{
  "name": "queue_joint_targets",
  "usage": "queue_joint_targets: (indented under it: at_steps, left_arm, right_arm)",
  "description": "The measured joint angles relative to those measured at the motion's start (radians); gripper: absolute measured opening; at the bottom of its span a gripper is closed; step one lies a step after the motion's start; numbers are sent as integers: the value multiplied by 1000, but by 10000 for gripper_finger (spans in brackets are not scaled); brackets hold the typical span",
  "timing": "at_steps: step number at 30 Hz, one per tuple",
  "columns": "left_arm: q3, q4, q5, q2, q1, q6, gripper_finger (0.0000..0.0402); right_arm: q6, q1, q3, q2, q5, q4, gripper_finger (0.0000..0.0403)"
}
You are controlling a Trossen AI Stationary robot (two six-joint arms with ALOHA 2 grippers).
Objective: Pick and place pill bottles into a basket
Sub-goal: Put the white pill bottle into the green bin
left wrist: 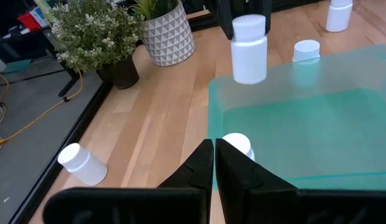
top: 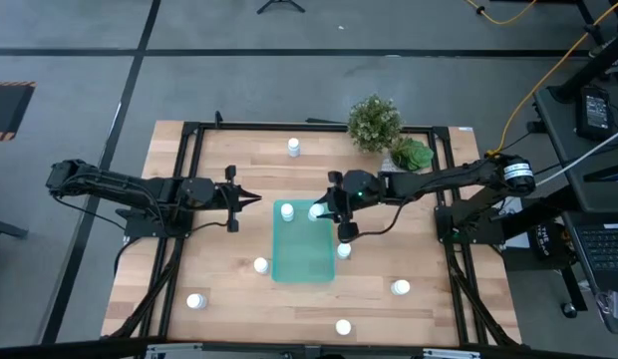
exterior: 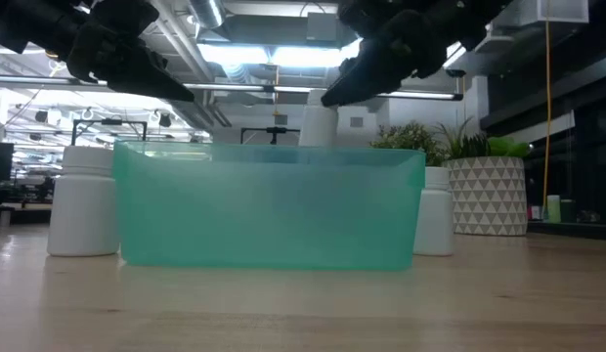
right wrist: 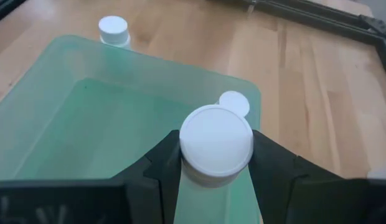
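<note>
Bottles (top: 260, 265) flank the basket (top: 302, 261) (one already inside); plants (top: 374, 122) crowd behind.

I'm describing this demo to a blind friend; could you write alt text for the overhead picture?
Seen from above, the right gripper holds a white pill bottle over the far end of a teal basket on a wooden table. The left gripper waits shut to the basket's left. Other bottles stand scattered around, with two potted plants at the far edge.
</note>
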Motion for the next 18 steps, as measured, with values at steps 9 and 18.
queue_joint_targets:
  at_steps: [9, 18]
  left_arm:
    - [0, 3, -3, 0, 0, 0, 8]
    - [0, 3, -18, 0, 0, 0, 12]
  right_arm:
    - [0, 1, 0, 71, 1, 41, 149]
    - [-2, 1, 0, 166, 41, 99, 149]
